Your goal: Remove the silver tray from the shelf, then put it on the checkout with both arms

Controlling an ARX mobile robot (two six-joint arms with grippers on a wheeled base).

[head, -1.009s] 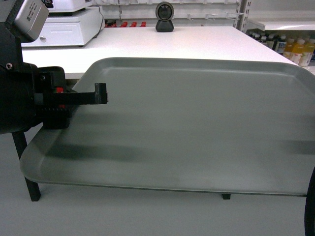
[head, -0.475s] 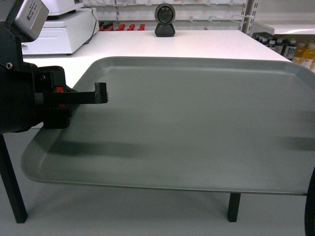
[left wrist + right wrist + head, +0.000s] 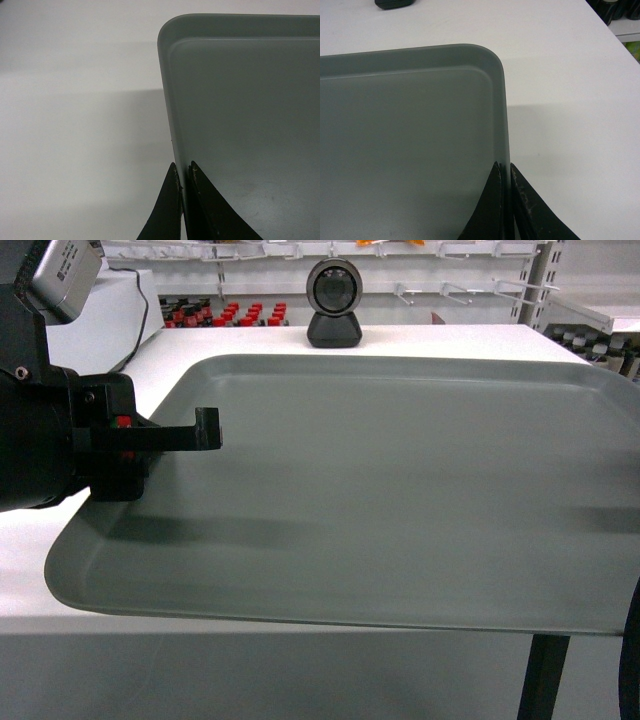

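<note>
The silver tray (image 3: 400, 490), dull grey with rounded corners and a low rim, hung level over the checkout (image 3: 450, 338). The left gripper (image 3: 182, 200) at nine o'clock and the right gripper (image 3: 504, 200) at three o'clock pinched its rims; uneven lowering might twist it loose.

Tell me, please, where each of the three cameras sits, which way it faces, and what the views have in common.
Head: rides on the robot, looks forward and down over the silver tray to the checkout and a black scanner; the left gripper shows.
Left wrist: looks along its fingers pinching the tray's left rim.
Right wrist: looks along its fingers pinching the tray's right rim.
Shared: all three show the tray above the white checkout.
</note>
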